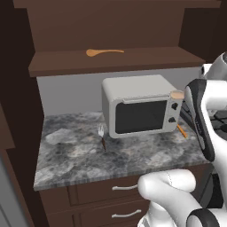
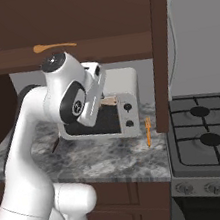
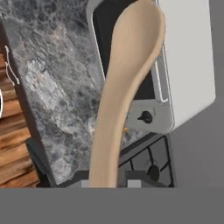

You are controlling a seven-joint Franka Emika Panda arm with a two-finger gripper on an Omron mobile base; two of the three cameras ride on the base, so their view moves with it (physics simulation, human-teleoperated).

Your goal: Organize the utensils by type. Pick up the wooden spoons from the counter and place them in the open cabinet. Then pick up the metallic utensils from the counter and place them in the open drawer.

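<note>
While raised beyond the pincer point(image 3: 114, 183), clamped the pale beige spoon point(image 3: 124, 87) by its handle; microwave point(image 3: 183, 65) and counter point(image 3: 52, 87) lay beyond.

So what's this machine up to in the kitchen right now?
The white robot arm is sorting utensils. Its claw grips a pale wooden spoon, held up in front of the microwave. An orange-tan wooden spoon already lies on the cabinet shelf above. A fork and an orange-handled utensil wait on the stone counter by the microwave, next to the stove.
</note>
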